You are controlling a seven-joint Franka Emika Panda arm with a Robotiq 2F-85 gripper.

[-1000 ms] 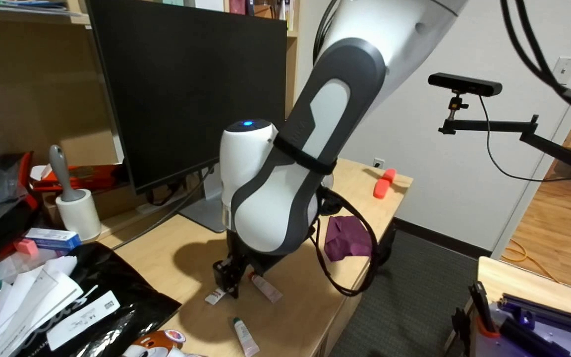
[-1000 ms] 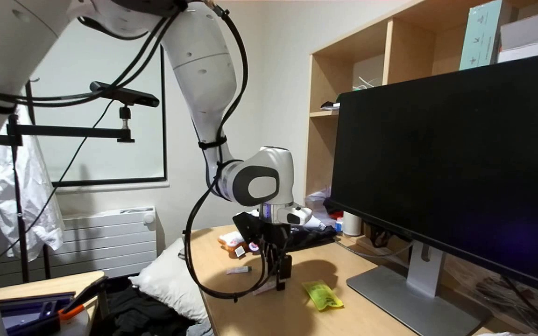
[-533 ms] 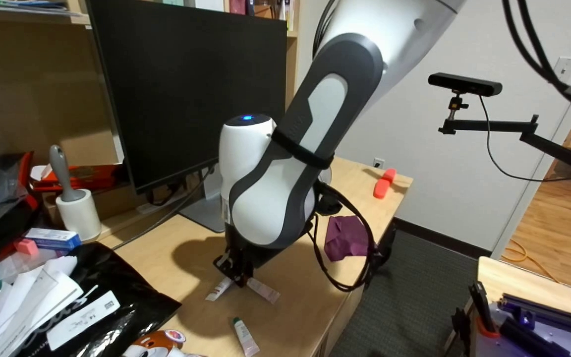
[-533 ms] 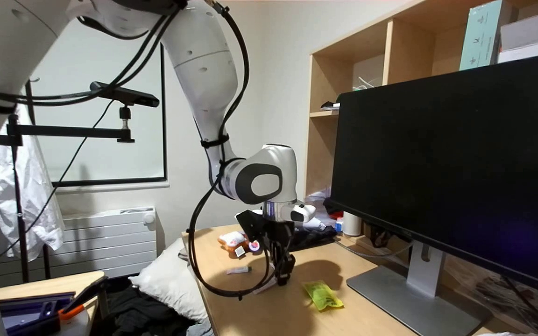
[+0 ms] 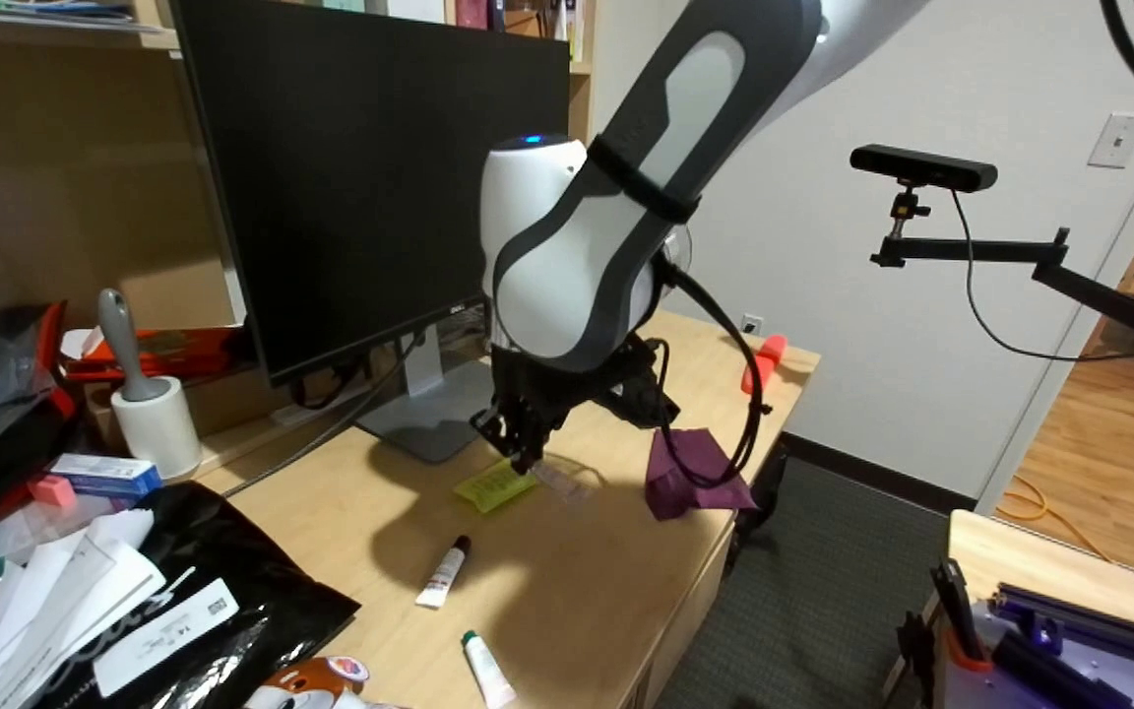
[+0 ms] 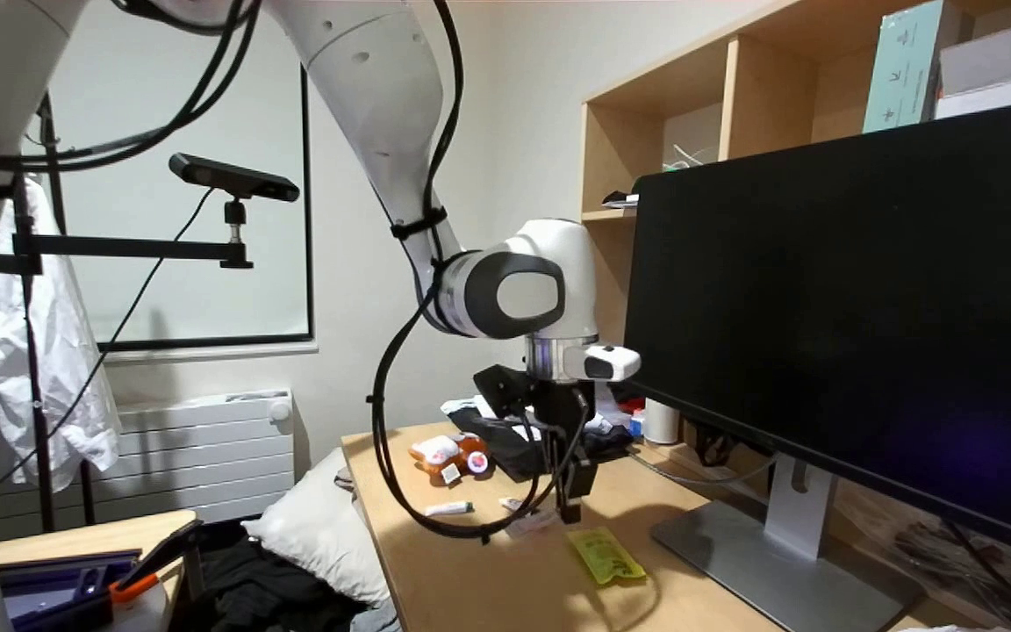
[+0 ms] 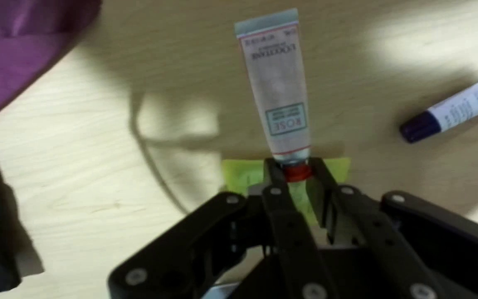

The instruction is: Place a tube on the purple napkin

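The pinkish tube [image 7: 278, 83] has a red cap, and my gripper [image 7: 292, 168] is shut on that cap. Its printed body sticks out away from the fingers in the wrist view. In an exterior view the tube [image 5: 562, 483] hangs above the table, over the shadow of the arm. The purple napkin [image 5: 670, 492] lies crumpled near the table edge, to the right of the gripper [image 5: 523, 461] and apart from it. In the wrist view part of the napkin [image 7: 23, 70] shows at the upper left.
A yellow-green packet [image 5: 490, 488] lies below the gripper. A white tube with a dark cap [image 5: 444, 573] and a green-capped tube [image 5: 488, 672] rest on the table. The monitor [image 5: 380, 177] stands behind. My cable hangs in front of the napkin.
The gripper has closed on the tube's cap and risen off the table with it. It has moved away from the dark-capped tube, toward the yellow-green packet.
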